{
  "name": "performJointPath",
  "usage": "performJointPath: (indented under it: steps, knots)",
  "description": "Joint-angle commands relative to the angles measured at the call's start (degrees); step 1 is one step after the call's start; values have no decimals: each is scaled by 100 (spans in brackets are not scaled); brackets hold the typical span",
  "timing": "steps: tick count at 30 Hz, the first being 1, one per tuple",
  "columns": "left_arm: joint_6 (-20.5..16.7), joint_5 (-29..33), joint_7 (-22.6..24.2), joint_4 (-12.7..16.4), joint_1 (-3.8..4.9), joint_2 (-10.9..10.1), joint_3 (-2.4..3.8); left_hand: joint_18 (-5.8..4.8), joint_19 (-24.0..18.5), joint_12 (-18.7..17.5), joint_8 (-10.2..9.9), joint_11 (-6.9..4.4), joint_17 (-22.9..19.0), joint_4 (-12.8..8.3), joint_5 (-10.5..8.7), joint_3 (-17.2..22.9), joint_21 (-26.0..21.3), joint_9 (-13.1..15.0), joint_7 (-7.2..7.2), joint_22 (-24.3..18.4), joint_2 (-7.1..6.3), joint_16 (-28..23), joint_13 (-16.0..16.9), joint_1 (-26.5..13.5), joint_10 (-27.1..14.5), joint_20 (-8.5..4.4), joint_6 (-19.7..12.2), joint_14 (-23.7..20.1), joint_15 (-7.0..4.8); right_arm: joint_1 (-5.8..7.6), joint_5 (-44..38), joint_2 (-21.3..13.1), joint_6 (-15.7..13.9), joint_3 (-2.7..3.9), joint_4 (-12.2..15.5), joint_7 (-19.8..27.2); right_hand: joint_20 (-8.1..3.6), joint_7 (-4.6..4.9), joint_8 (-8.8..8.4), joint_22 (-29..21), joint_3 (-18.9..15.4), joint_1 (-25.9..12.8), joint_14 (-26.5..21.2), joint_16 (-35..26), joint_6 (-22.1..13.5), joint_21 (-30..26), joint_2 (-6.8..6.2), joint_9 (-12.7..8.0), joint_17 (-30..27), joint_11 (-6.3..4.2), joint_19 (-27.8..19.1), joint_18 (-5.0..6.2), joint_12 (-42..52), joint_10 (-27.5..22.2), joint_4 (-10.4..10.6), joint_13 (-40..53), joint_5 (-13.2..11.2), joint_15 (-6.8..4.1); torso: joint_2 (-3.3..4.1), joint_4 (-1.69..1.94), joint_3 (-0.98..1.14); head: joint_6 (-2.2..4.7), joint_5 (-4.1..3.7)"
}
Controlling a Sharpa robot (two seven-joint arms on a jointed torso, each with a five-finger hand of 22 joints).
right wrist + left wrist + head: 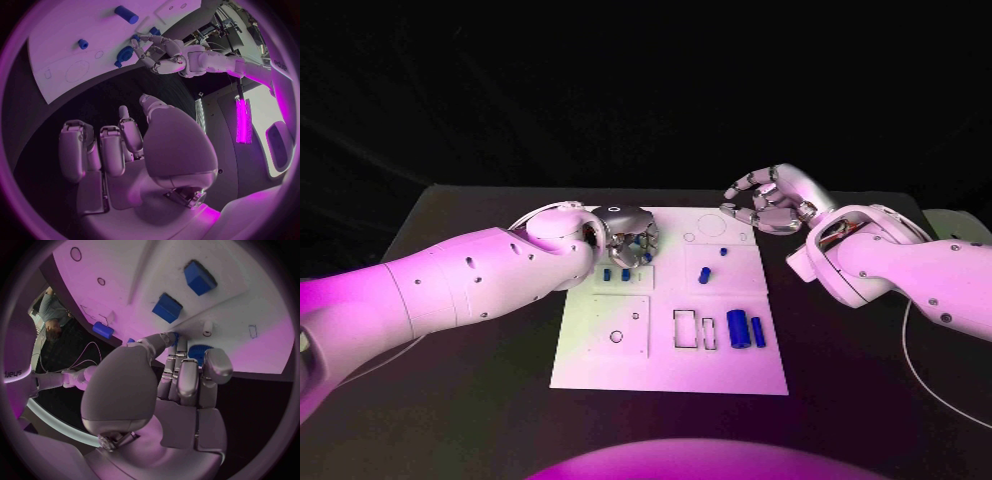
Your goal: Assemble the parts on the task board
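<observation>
Parts (737, 327) lie scattered on the white task board (669, 372) mid-table; the left robot hand (629, 240), fingers curled over blue pieces at its far-left corner, whether pinching I cannot tell, should seat squarely, while the right robot hand (769, 203) hovers empty, loosely spread.

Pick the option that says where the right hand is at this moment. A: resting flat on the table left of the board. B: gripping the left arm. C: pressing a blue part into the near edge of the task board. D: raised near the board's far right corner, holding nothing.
D: in the head view the right hand hangs by the far right corner of the task board, fingers apart and empty.
</observation>
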Motion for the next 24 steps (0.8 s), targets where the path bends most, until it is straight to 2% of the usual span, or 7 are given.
performJointPath:
  steps: [1,4,6,9,13,17,24]
  knots:
    - [-115,181,-13,162,6,-96,52,-72,14,-39,-27,6,-12,-15,-16,12,29,10,45,-4,2,8,0,-65,39,33,22,43,15,-5,-25,-7,-10,-1,6,58,-53,-13,32,705,42,-28,297,-24,-25,-15,-31,-8,376,-7,-4,63,0,-6,-1,170,38,-52,-4,10,6,14,0]
    - [-78,318,-73,341,7,-257,121,-73,16,-46,-30,6,-19,-15,-16,12,31,11,45,0,1,6,0,-69,44,33,24,41,16,-6,-25,-16,-11,-1,6,57,-53,-13,32,705,42,-28,297,-24,-25,-15,-31,-8,376,-7,-4,63,0,-6,-1,170,38,-52,-14,18,10,10,-6]
    - [-29,481,-145,516,11,-438,181,-71,13,-73,-41,10,-18,-14,-19,7,30,11,48,-3,-8,6,-4,-89,54,34,28,43,19,-6,-25,-26,-13,-1,6,55,-53,-13,32,705,42,-28,297,-24,-25,-15,-31,-8,376,-7,-4,63,0,-6,-1,170,38,-52,-10,18,11,22,7]
    - [-4,612,-197,637,14,-587,216,-72,14,-85,-46,10,-27,-13,-20,5,32,12,48,-1,-11,4,-5,-99,60,35,32,41,20,-7,-25,-35,-15,-1,8,53,-53,-13,32,705,42,-28,297,-24,-25,-15,-31,-8,376,-7,-4,63,0,-6,-1,170,38,-52,-21,32,14,17,-4]
    - [32,740,-255,771,17,-797,245,-71,11,-93,-49,10,-34,-13,-20,3,30,13,48,-4,-14,2,-6,-105,66,35,34,39,21,-7,-25,-44,-15,-1,9,51,-53,-13,32,705,42,-28,297,-24,-25,-15,-31,-8,376,-7,-4,63,0,-6,-1,170,38,-52,-35,51,13,10,-14]
    - [111,795,-293,812,17,-930,254,-72,15,-105,-54,10,-37,-13,-21,-2,35,14,48,5,-20,1,-7,-115,74,36,39,40,21,-7,-25,-52,-14,-1,9,49,-53,-13,32,705,42,-28,297,-24,-25,-15,-31,-8,376,-7,-4,63,0,-6,-1,170,38,-52,-34,54,9,1,-24]
    - [162,811,-318,768,14,-1020,258,-71,12,-117,-59,10,-51,-13,-23,-6,32,14,47,0,-26,-2,-8,-124,81,36,42,36,21,-7,-25,-52,-13,-1,8,47,-53,-13,32,705,42,-28,297,-24,-25,-15,-31,-8,376,-7,-4,63,0,-6,-1,170,38,-52,-26,49,10,5,7]
